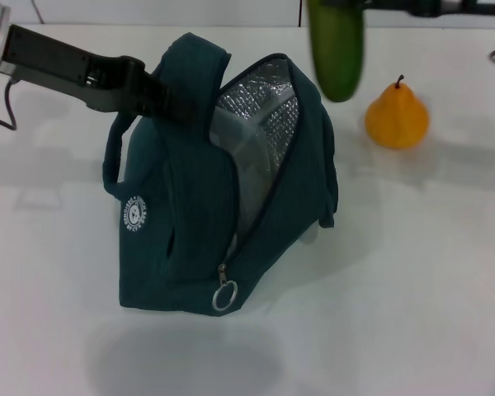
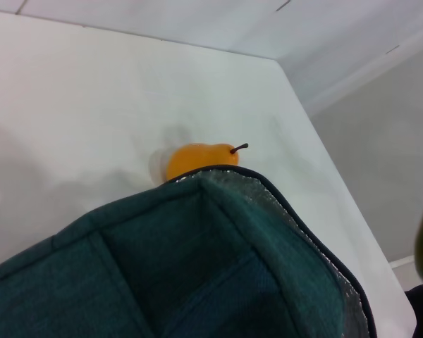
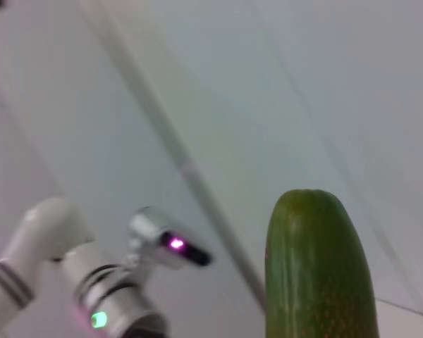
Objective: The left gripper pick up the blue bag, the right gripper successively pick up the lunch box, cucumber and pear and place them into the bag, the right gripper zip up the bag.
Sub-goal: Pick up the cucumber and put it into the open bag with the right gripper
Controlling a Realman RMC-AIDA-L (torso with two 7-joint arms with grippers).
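So the left claw [image 1: 161, 95] is clamped on a handle of the blue bag [image 1: 198, 223], holding it up with its mouth open and the silver lining showing. The cucumber [image 1: 338, 49] hangs upright just right of the bag's opening, gripped from up top by the right claw, which sits out of frame in the head view. The pear [image 1: 397, 115] sits on the white surface [image 1: 412, 272] right of the bag.
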